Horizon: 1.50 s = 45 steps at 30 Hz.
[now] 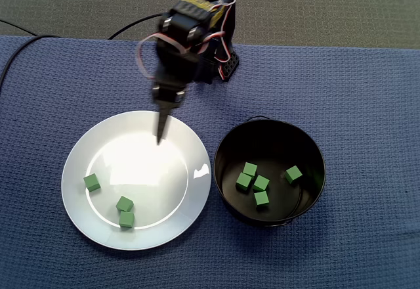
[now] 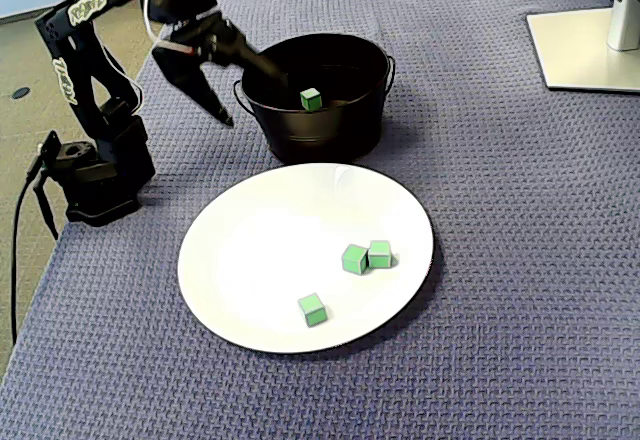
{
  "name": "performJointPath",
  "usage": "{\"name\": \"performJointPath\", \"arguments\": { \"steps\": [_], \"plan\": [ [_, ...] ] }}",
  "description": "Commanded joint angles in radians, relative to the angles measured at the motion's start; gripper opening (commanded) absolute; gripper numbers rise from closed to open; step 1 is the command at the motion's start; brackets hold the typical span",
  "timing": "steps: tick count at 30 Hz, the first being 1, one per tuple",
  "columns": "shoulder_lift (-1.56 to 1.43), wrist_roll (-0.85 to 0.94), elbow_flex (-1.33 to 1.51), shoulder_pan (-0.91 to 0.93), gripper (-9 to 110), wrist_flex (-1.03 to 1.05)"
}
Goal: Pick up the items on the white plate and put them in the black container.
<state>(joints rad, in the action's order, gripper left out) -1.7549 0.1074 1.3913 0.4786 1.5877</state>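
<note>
Two fingers [image 2: 212, 95] apart, empty, tips down near the white plate [image 2: 260, 250].

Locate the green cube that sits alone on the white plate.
In a fixed view, the lone green cube lies on the left part of the white plate, up and left of the paired cubes.

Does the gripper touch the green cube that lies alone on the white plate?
Apart. In a fixed view the gripper hangs over the upper part of the white plate; the lone green cube lies lower left, bare plate between.
</note>
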Motion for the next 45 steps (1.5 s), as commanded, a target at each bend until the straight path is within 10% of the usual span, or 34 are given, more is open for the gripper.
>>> {"name": "performJointPath", "arguments": {
  "steps": [1,17,45],
  "plan": [
    [0.13,-0.086,-0.118,0.101,36,0.034],
    [0.792,-0.486,-0.591,0.244,35,0.055],
    [1.155,-0.399,-0.948,0.229,34,-0.066]
  ]
}}
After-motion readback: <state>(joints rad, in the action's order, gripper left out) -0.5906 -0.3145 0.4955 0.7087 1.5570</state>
